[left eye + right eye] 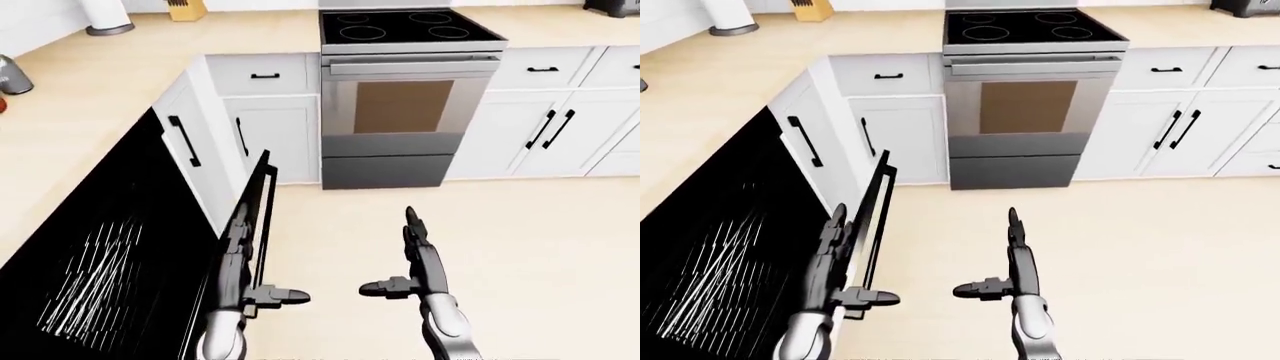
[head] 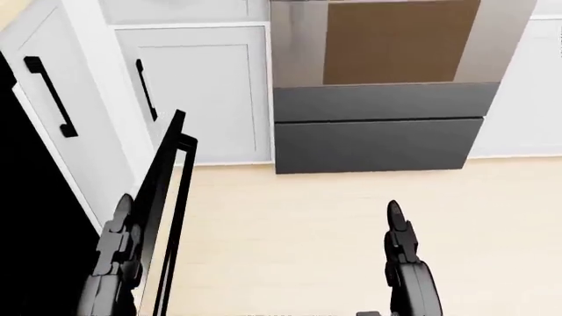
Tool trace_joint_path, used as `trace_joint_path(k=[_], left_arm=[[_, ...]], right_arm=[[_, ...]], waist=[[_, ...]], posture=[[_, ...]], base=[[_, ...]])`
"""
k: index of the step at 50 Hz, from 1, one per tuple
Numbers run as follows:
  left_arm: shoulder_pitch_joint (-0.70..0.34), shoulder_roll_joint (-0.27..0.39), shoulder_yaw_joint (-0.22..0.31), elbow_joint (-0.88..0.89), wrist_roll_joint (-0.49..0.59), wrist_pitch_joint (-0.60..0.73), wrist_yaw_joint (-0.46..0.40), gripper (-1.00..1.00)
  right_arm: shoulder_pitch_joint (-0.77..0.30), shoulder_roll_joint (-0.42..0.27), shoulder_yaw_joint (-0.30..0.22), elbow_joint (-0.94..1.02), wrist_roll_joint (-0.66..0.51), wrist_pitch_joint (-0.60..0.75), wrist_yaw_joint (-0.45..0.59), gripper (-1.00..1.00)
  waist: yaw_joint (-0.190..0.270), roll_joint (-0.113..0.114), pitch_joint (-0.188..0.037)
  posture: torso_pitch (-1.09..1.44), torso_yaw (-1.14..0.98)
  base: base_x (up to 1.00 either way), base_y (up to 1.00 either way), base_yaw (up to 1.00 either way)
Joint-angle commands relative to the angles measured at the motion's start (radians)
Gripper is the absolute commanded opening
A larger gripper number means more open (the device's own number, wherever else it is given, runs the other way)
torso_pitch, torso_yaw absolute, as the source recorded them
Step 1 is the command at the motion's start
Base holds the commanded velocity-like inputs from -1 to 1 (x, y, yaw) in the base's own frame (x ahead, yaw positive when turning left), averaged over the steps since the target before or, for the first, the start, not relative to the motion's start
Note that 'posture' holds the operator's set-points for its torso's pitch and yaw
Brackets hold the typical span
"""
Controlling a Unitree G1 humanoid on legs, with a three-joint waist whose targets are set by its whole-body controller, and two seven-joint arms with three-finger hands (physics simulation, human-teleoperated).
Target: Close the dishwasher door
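Both hands hung low in the frame, fingers straight and spread, holding nothing: the left hand (image 1: 243, 262) was just beside the door's edge, the right hand (image 1: 420, 259) well apart over the floor. The door (image 1: 255, 217) stood open at left, racks (image 1: 95, 277) exposed. Closing remained undone. The stove (image 1: 405, 97) stood at the top.

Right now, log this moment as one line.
dishwasher door: open | left hand: open, beside door | right hand: open, free
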Motion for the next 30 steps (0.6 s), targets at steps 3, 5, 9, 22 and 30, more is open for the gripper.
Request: trace_joint_path(k=[3,5,9,22,30], left_arm=[[-0.020,-0.004,-0.014,-0.048,-0.002,-0.037,-0.005,1.00],[-0.019,-0.004,-0.014,-0.049,-0.003,-0.037,-0.005,1.00],[-0.018,-0.004,-0.014,-0.051,-0.003,-0.037,-0.006,1.00],[-0.020,-0.005,-0.016,-0.043,-0.001,-0.040,-0.006,1.00],[-0.021,-0.005,-0.018,-0.043,0.000,-0.039,-0.004,1.00]], right_arm=[[-0.021,-0.007,-0.016,-0.051,0.000,-0.038,-0.010,1.00],[-0.022,-0.007,-0.015,-0.050,0.000,-0.037,-0.011,1.00],[-0.016,-0.007,-0.013,-0.064,0.001,-0.048,-0.004,1.00],[-0.030,-0.006,-0.014,-0.043,-0.001,-0.035,-0.011,1.00],[-0.026,-0.006,-0.013,-0.049,-0.001,-0.030,-0.011,1.00]], waist=[[-0.005,-0.022,-0.011],[-0.005,-0.040,-0.010],[0.011,-0.084,-0.014],[0.003,-0.041,-0.055],[-0.015,-0.079,-0.022]], posture=[[0.00,0.00],[0.00,0.00],[0.00,0.00],[0.00,0.00],[0.00,0.00]], base=[[0.00,0.26,0.00],[0.00,0.25,0.00],[0.00,0.06,0.00],[0.00,0.02,0.00],[0.00,0.41,0.00]])
